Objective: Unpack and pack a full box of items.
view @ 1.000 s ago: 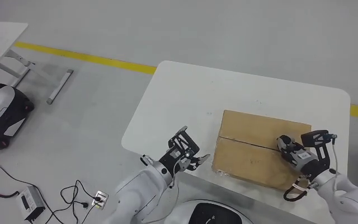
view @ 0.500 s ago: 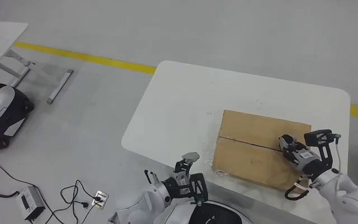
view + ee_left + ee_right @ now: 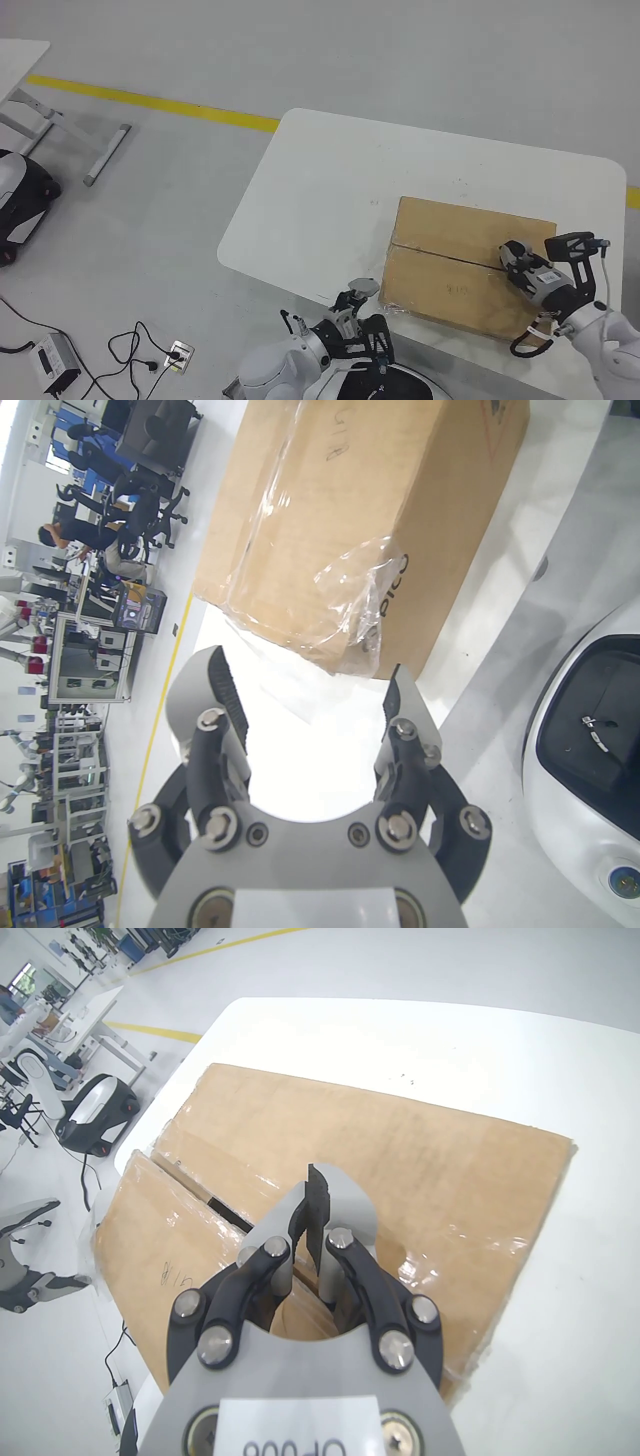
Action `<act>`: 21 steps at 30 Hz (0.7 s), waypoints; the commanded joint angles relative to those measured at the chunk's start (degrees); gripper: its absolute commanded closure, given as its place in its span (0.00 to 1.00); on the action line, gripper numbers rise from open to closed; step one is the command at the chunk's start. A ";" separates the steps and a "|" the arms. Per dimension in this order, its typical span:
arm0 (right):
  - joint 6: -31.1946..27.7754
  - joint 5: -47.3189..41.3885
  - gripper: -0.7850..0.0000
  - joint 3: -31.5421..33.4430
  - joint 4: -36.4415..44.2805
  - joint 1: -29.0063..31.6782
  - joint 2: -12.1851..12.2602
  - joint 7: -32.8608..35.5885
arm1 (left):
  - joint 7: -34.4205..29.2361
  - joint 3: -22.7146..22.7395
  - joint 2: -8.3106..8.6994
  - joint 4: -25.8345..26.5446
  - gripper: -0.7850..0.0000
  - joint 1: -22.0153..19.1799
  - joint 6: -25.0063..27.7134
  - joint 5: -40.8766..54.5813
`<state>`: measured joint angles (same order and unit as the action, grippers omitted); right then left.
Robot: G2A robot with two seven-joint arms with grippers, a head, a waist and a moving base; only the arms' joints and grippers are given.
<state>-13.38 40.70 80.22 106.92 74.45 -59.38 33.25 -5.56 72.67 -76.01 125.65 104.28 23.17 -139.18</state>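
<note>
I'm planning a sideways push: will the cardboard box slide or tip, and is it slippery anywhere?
The cardboard box sits flat on a broad base, so it would probably slide on the table, not tip. Flaps closed, it may be full and heavy. Loose clear tape at its corner looks slippery.
</note>
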 commanded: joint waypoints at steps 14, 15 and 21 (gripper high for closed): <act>0.08 -0.41 1.00 0.15 0.10 -0.53 -0.07 0.31 | 1.05 -1.54 0.86 -2.02 0.65 -0.69 -1.93 -4.48; 0.12 -0.34 1.00 0.11 0.11 -0.53 -0.08 0.25 | 0.94 -1.52 0.86 -2.00 0.68 -0.84 -2.10 -4.04; 0.07 -0.20 1.00 -0.01 0.16 -0.47 -0.11 0.17 | 0.80 -1.93 1.08 -2.14 0.99 -1.67 -2.50 -4.59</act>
<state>-13.32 40.48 80.22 107.07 73.97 -59.48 33.43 -4.73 70.78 -74.97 123.57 102.65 20.73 -143.69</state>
